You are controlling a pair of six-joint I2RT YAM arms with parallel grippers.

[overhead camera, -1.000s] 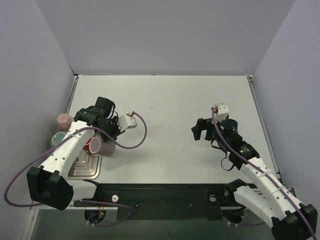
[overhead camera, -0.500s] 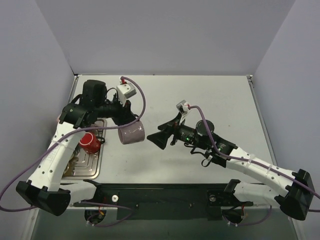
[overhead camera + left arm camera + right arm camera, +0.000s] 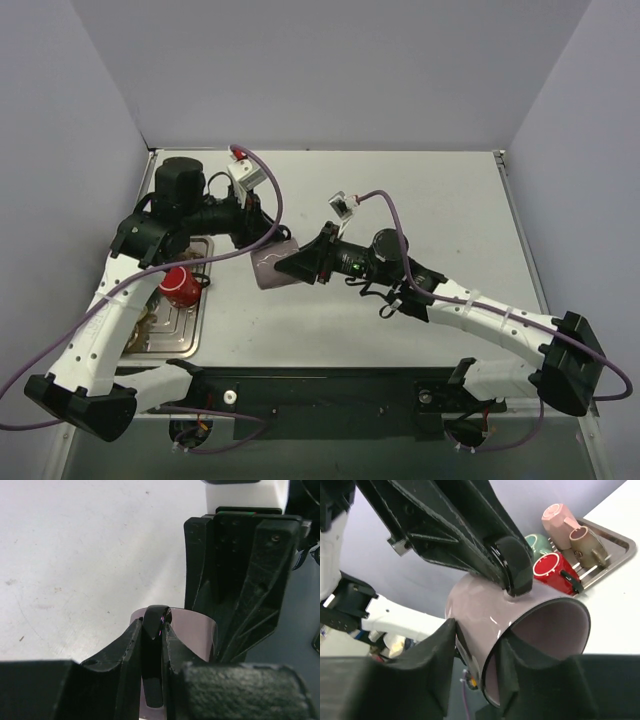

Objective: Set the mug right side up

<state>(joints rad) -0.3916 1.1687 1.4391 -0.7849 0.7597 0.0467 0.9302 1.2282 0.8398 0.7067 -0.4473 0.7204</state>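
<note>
One half-hidden mug (image 3: 266, 266), seemingly pinched by left claw (image 3: 154, 630) and right claw (image 3: 477, 645).

It looks like a robotics lab test cell. Plain grey-violet panels (image 3: 330, 70) box in a white table (image 3: 420, 190). The left arm (image 3: 110, 310) and right arm (image 3: 490, 325), trailing purple cables (image 3: 277, 205), are bolted at its near edge. A steel tray (image 3: 185, 335) of mugs (image 3: 180, 287) sits at the left.

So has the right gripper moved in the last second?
Yes. The right gripper has swung left toward the tray and now straddles the rim of the mug.
</note>
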